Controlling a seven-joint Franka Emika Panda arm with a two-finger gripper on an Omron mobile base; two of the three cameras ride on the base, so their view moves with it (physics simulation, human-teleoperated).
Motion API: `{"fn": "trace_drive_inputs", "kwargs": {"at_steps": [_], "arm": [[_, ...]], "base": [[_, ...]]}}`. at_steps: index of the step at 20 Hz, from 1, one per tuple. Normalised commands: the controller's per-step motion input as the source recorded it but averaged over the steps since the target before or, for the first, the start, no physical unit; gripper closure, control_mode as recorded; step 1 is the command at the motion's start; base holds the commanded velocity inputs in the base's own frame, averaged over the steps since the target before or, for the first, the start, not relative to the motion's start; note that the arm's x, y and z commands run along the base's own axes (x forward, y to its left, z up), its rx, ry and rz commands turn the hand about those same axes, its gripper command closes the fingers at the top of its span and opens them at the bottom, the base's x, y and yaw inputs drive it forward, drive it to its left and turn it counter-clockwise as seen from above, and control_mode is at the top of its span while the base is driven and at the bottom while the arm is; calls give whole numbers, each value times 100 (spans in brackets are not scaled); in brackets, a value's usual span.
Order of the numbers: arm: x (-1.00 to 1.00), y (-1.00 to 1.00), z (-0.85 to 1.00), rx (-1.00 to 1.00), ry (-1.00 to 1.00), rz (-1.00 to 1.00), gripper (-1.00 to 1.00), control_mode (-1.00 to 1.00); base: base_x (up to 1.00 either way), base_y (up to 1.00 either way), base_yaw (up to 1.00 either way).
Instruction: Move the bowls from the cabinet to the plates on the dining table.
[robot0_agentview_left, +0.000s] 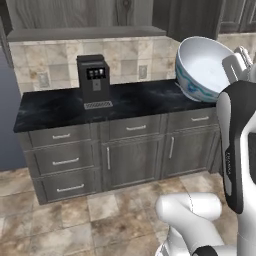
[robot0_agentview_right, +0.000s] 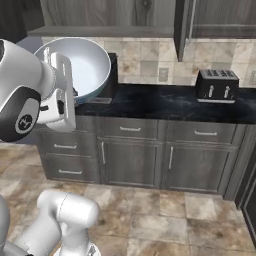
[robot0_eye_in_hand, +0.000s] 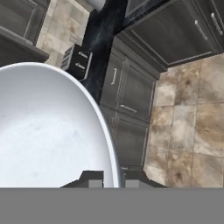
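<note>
A white bowl with a blue pattern on its outside hangs tilted on its side in the air, in front of the black worktop. My gripper is shut on its rim, one finger inside and one outside. The dark wood-grain wall cabinet with panelled doors runs along the top, above and behind the bowl. The plates and the dining table are out of view.
A black marble worktop carries a coffee machine and a black toaster. Grey drawer and door units stand under it. Brown tiled floor lies open in front of them.
</note>
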Motion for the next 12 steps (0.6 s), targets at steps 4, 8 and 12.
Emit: {"fn": "trace_drive_inputs", "kwargs": {"at_steps": [4, 8, 12], "arm": [[0, 0, 0, 0, 0, 0, 100, 100], [0, 0, 0, 0, 0, 0, 100, 100], [0, 0, 0, 0, 0, 0, 100, 100]], "base": [[-62, -2, 0], [-62, -3, 0], [-62, -3, 0]]}}
